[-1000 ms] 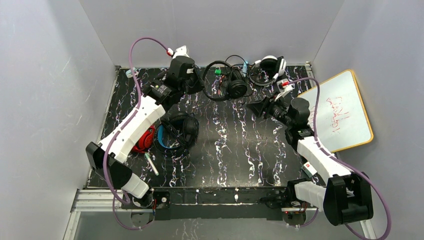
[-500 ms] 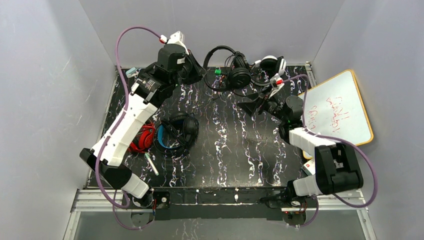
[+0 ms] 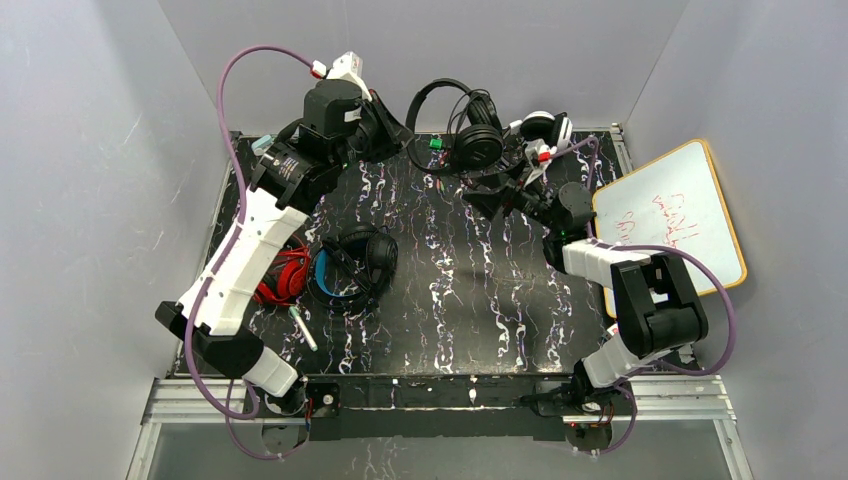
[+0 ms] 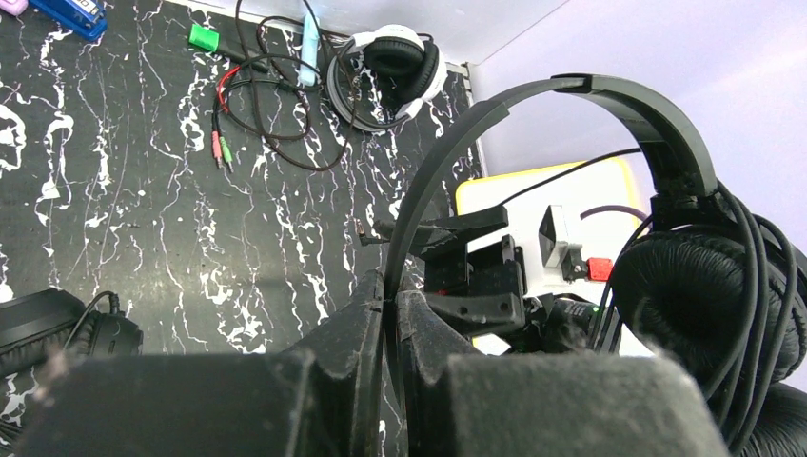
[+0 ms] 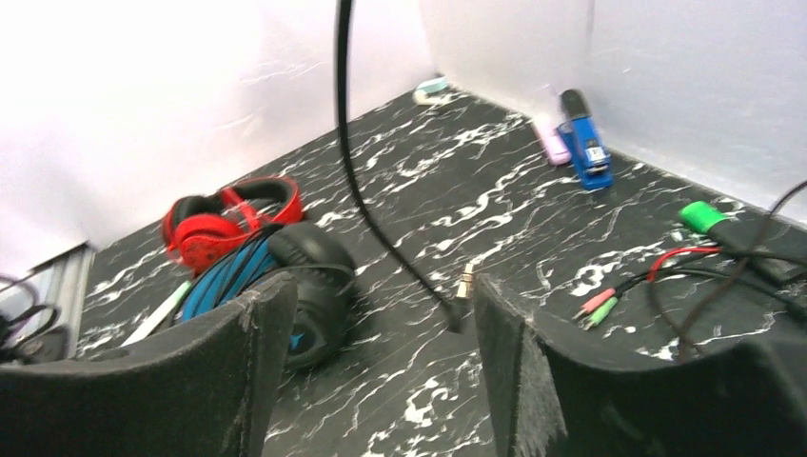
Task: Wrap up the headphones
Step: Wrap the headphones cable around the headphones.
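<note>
My left gripper [image 3: 388,128] is shut on the headband [image 4: 571,90] of the all-black headphones [image 3: 472,135] and holds them up above the back of the table, cable wound round the ear cups [image 4: 699,295]. The left gripper's jaws [image 4: 392,297] pinch the band's middle. Its cable [image 5: 347,143] hangs down, ending in a gold jack plug [image 5: 464,283]. My right gripper [image 3: 482,206] is open just below the headphones; the plug hangs by its right finger [image 5: 509,343]. The red pair [image 3: 288,278] and the black-and-blue pair [image 3: 355,262] lie at the left.
White headphones [image 3: 545,130] and loose cables with a green plug [image 3: 437,143] lie at the back. A whiteboard [image 3: 675,220] leans at the right. A blue stapler [image 5: 585,152] sits by the back wall. A pen [image 3: 302,327] lies front left.
My left gripper has lifted the all-black headphones up and back off the table. My right arm has folded and its gripper has moved left, under the hanging cable.
</note>
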Controlling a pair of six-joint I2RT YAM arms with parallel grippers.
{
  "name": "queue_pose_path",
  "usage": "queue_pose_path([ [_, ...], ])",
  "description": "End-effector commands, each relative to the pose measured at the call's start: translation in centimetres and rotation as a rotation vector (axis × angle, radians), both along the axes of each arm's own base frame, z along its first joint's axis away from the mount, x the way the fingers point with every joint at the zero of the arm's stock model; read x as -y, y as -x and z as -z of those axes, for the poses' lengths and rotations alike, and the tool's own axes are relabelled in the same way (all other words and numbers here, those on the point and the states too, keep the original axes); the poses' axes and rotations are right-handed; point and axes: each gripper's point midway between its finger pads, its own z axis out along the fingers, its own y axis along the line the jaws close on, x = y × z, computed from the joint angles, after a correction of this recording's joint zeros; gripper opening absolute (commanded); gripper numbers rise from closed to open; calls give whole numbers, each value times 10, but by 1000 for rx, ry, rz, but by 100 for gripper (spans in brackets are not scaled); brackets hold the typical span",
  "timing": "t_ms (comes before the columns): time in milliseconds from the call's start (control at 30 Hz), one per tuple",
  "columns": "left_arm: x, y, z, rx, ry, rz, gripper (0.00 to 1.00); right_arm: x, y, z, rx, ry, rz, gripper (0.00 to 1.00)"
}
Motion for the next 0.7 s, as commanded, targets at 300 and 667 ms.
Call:
queue_pose_path([
  [300,1,6,-34,55,78,11,0,5,-36,-36,105,-65,125,17],
  [667,-7,-5,-20,37,40,-62,0,-11,-2,-21,25,-12,-13,1],
])
